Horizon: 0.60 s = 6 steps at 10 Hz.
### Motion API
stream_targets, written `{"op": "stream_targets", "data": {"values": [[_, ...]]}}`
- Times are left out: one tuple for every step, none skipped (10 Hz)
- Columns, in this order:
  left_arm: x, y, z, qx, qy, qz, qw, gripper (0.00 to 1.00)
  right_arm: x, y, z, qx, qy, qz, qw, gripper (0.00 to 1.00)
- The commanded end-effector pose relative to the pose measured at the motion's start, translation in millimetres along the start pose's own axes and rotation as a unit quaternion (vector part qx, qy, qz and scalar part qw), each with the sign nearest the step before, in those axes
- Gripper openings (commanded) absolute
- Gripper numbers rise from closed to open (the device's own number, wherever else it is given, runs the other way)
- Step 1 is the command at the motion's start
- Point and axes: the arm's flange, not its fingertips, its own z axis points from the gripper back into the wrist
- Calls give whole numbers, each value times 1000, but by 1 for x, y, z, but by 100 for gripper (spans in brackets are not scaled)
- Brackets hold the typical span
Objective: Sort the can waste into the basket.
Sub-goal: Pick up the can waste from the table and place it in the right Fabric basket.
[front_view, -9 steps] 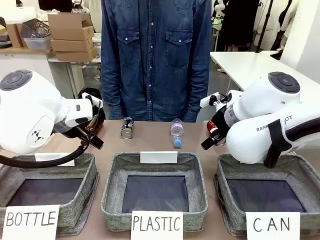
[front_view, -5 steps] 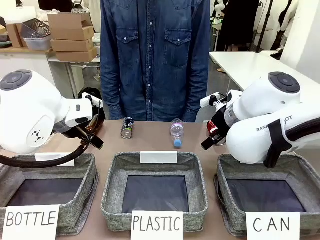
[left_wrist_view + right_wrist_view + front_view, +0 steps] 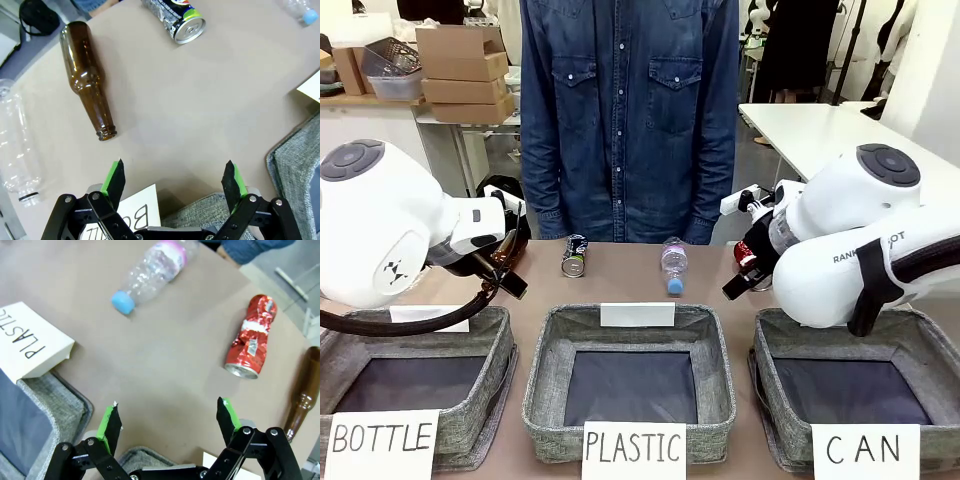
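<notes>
Left gripper (image 3: 173,167): jaws spread wide, nothing between the green pads, hanging over bare tabletop. Ahead of it a brown glass bottle (image 3: 87,80) lies on its side. Beyond that is the dark blue can (image 3: 175,17), crumpled, also on its side, silver end turned toward me. Right gripper (image 3: 168,405): likewise wide open, holding nothing, above the table. The red can (image 3: 250,337), dented, lies on its side off to one side of my fingers, well clear of them, with a clear plastic bottle (image 3: 150,272) with a blue cap farther on. From the front, both cans lie on the table at the far edge near the person (image 3: 630,120). The basket (image 3: 765,385) carded "CAN" sits on my right at the near edge, under my right arm.
</notes>
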Motion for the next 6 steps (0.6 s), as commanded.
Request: {"op": "stream_targets", "data": {"values": [[0, 0, 0, 0, 0, 0, 1000, 100, 0, 0, 0, 0, 0, 0, 1000, 100], [0, 0, 0, 0, 0, 0, 1000, 100, 0, 0, 0, 0, 0, 0, 1000, 100], [0, 0, 0, 0, 0, 0, 1000, 100, 0, 0, 0, 0, 0, 0, 1000, 100], [0, 0, 0, 0, 0, 0, 1000, 100, 0, 0, 0, 0, 0, 0, 1000, 100], [0, 0, 0, 0, 0, 0, 1000, 100, 0, 0, 0, 0, 0, 0, 1000, 100], [0, 0, 0, 0, 0, 0, 1000, 100, 0, 0, 0, 0, 0, 0, 1000, 100]]}}
